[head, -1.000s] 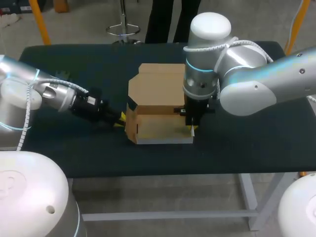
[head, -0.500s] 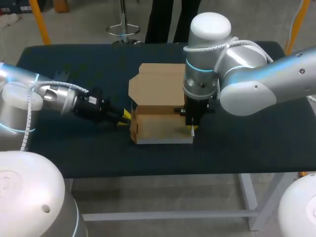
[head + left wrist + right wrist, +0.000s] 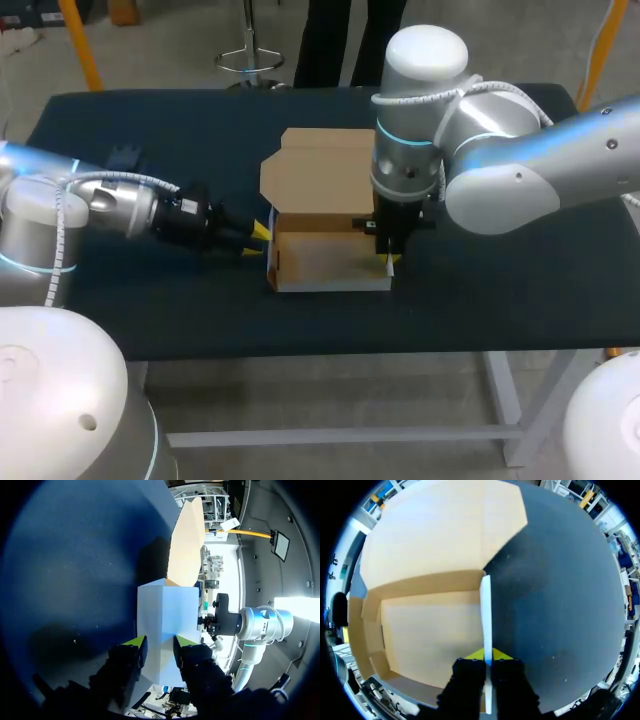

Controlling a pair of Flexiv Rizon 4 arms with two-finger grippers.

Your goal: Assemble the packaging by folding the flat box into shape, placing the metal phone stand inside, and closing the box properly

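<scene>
You have your right gripper (image 3: 487, 656) pinched on the thin white side wall (image 3: 486, 610) of the open brown cardboard box (image 3: 427, 635), with one yellow-tipped finger pressed against each face of it. To one side of that wall you look down into the box's brown interior, and its broad lid flap (image 3: 445, 530) lies spread out ahead of the gripper. On the wall's other side is the dark counter (image 3: 560, 595)

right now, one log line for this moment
box open, empty | right gripper shut on its right wall | left gripper open at left wall
</scene>
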